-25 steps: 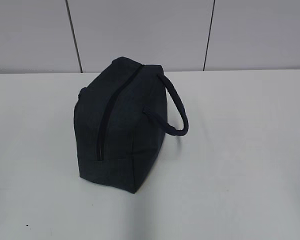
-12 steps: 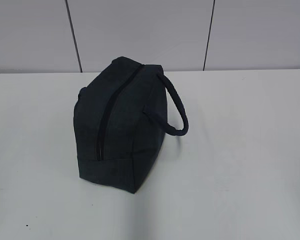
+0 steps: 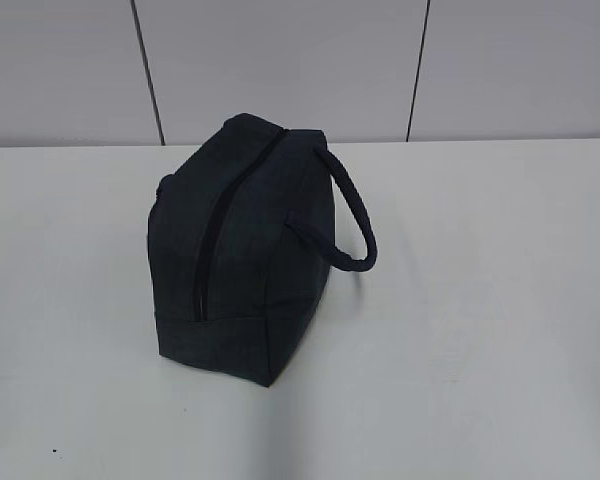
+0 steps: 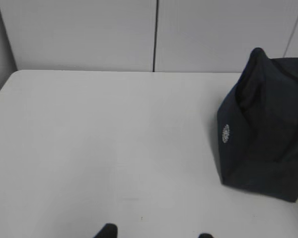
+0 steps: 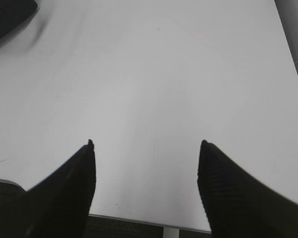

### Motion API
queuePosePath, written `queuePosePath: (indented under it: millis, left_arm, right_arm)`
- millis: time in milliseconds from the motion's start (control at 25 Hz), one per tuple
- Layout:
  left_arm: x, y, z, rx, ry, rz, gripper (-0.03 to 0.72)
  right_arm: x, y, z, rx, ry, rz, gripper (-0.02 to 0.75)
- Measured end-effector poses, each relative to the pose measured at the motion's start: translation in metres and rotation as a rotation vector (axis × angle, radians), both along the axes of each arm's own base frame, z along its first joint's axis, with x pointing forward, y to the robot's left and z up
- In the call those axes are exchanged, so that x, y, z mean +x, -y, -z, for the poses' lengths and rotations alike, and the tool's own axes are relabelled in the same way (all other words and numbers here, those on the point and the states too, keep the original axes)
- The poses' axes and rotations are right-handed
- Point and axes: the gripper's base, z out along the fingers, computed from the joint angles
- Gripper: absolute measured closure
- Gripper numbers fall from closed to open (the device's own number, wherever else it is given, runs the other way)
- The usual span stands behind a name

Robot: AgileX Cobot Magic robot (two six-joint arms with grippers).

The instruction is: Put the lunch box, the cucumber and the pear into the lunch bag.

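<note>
Lunch bag (image 3: 242, 250) stands zipped on the white table (image 3: 480, 300), both grippers apart from it and holding nothing.

The boxy dark navy fabric bag sits left of the table's middle, nearer the far edge by the grey panel wall (image 3: 280, 65); a black zipper (image 3: 212, 235) runs closed along its top ridge, and the padded handle (image 3: 355, 225) loops out to the right of the bag. The smooth matte tabletop lies bare on every side of the bag. The left gripper (image 4: 154, 234) shows only two dark fingertips, partly open, with the bag to their far right. The right gripper (image 5: 146, 148) spreads its ribbed black fingers (image 5: 69, 188) wide over the near table edge.
</note>
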Motion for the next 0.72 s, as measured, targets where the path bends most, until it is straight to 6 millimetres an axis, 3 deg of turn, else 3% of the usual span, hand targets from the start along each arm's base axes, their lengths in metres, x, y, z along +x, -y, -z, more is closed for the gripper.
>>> queuePosePath:
  millis: [280,720]
  left_arm:
    - [0.0,0.0016,-0.0001,0.0,0.001,-0.129,0.379]
    - [0.0,0.0018,-0.0001,0.0,0.001,-0.144,0.379]
  right_arm:
    - [0.0001,0.0,0.0001,0.0,0.0,0.0,0.235]
    - [0.0001,0.0,0.0001,0.0,0.0,0.0,0.235]
